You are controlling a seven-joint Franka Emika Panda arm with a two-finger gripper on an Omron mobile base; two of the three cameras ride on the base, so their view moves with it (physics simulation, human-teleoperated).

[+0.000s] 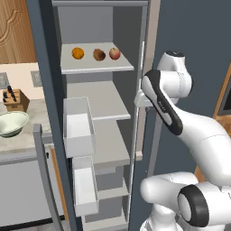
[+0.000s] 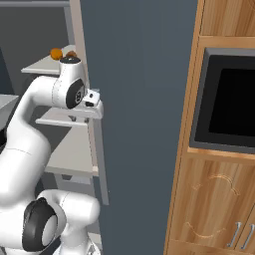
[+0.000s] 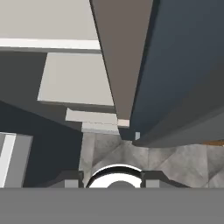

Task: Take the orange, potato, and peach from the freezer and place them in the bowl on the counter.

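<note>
The freezer [image 1: 127, 31] stands open. On its top shelf, left to right, lie the orange [image 1: 77, 53], the potato [image 1: 99, 54] and the peach [image 1: 115, 53]. The right base view catches the orange [image 2: 56, 53] with the potato [image 2: 71, 53] half hidden behind my arm. The pale bowl [image 1: 10, 124] rests on the counter at the far left, beyond the freezer door [image 1: 45, 90]. My hand [image 1: 140, 97] hangs at the front edge of the freezer's right wall, one shelf below the fruit and pointing down. In the hand view my gripper [image 3: 111, 180] is open, nothing between its tips.
A knife block [image 1: 13, 100] stands behind the bowl. White bins [image 1: 79, 126] hang on the inside of the open door. Right of the freezer is a wooden cabinet with a built-in oven [image 2: 224, 104]. Below the hand lie lower shelves [image 3: 78, 78] and tiled floor [image 3: 175, 162].
</note>
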